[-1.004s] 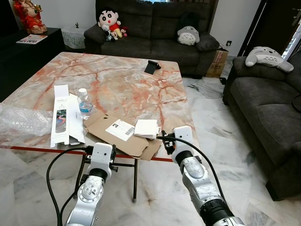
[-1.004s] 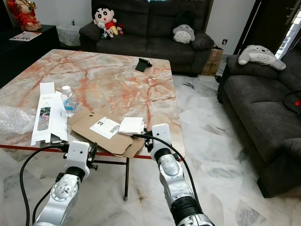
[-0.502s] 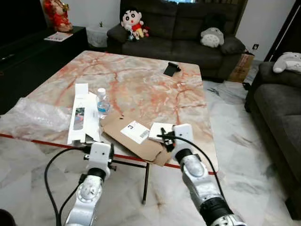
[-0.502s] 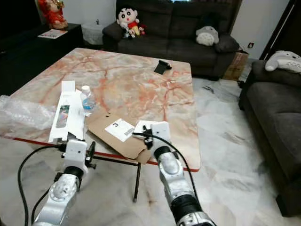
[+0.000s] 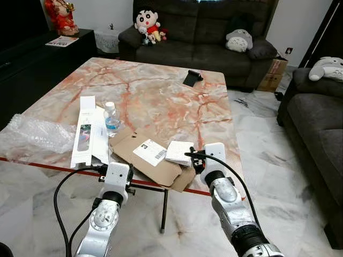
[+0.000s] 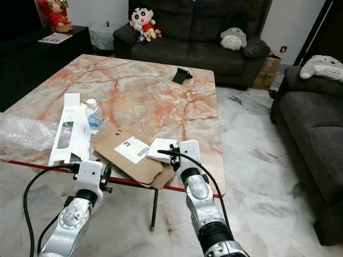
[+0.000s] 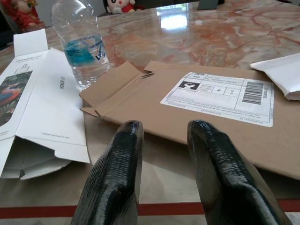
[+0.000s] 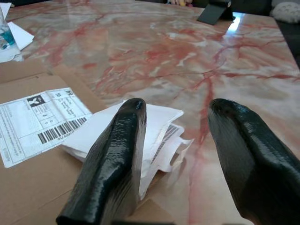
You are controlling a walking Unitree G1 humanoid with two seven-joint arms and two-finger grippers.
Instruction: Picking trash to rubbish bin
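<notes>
Marble counter (image 5: 161, 91) holds flattened cardboard (image 5: 153, 160) near its front edge, folded white paper (image 5: 179, 151) on top. Right end effector (image 8: 176, 140) hovers open before the paper; left end effector (image 7: 164, 154) open facing the cardboard.

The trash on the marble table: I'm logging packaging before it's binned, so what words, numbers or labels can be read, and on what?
White shipping label on the flattened brown cardboard: barcode and rows of print, too small to read.
Flattened white carton: a line of small print along its side, too blurred to read.
Clear plastic water bottle: blue label, lettering not legible.
Folded white paper: faint barcode stripes, no readable text.
</notes>
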